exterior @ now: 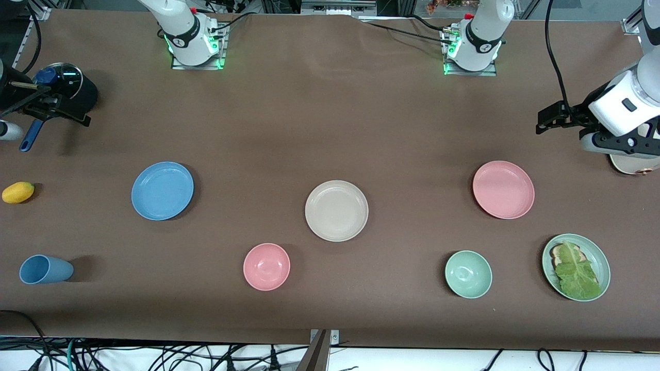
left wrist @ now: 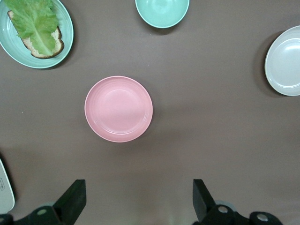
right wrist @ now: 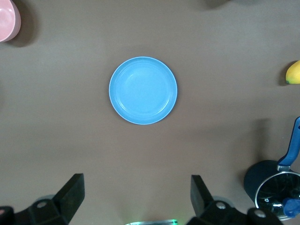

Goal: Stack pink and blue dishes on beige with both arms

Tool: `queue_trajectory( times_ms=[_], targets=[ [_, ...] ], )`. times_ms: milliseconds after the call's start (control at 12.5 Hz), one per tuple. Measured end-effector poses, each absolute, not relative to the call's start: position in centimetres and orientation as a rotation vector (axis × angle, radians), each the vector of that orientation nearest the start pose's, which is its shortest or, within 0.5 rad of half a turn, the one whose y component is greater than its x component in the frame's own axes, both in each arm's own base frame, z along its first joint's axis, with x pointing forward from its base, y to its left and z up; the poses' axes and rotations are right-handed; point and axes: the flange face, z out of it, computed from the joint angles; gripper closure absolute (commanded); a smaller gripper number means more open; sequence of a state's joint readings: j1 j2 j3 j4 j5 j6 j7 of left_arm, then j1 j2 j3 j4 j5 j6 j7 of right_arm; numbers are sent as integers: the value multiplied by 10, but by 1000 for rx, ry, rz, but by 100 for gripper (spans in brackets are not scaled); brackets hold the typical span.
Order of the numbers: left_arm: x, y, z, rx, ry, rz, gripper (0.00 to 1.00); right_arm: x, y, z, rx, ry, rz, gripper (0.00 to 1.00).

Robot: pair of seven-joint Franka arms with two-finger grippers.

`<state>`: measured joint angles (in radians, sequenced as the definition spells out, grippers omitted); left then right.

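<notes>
The beige plate (exterior: 336,210) lies mid-table and shows at the edge of the left wrist view (left wrist: 285,61). The pink plate (exterior: 503,189) (left wrist: 118,108) lies toward the left arm's end. The blue plate (exterior: 162,190) (right wrist: 143,90) lies toward the right arm's end. All three rest flat, apart and bare. My left gripper (exterior: 545,118) (left wrist: 139,199) hangs high over bare cloth beside the pink plate, open and holding nothing. My right gripper (exterior: 56,108) (right wrist: 136,199) hangs high over the cloth beside the blue plate, by the pot, also open and holding nothing.
Nearer the front camera stand a pink bowl (exterior: 266,266), a green bowl (exterior: 468,274), a green plate with toast and lettuce (exterior: 576,266) and a tipped blue cup (exterior: 45,269). A yellow fruit (exterior: 18,192) and a lidded dark pot (right wrist: 272,190) sit at the right arm's end, a toaster (exterior: 634,164) at the left arm's end.
</notes>
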<state>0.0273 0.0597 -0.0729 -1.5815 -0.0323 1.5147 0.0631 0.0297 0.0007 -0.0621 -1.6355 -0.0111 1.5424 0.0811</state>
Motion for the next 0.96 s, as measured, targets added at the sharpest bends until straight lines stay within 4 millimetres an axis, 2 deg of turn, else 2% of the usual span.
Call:
queue_trajectory(
  times_ms=[320, 560, 800, 960],
  targets=[
    [568, -9, 574, -3173, 118, 220, 0, 549, -19, 591, -3146, 179, 147, 0],
    [575, -7, 561, -3174, 112, 239, 0, 549, -19, 591, -3146, 179, 148, 0],
    [593, -5, 522, -3175, 107, 295, 0, 549, -19, 591, -3146, 179, 148, 0],
    [603, 11, 495, -3177, 67, 353, 0, 549, -19, 591, -3146, 179, 148, 0]
  ],
)
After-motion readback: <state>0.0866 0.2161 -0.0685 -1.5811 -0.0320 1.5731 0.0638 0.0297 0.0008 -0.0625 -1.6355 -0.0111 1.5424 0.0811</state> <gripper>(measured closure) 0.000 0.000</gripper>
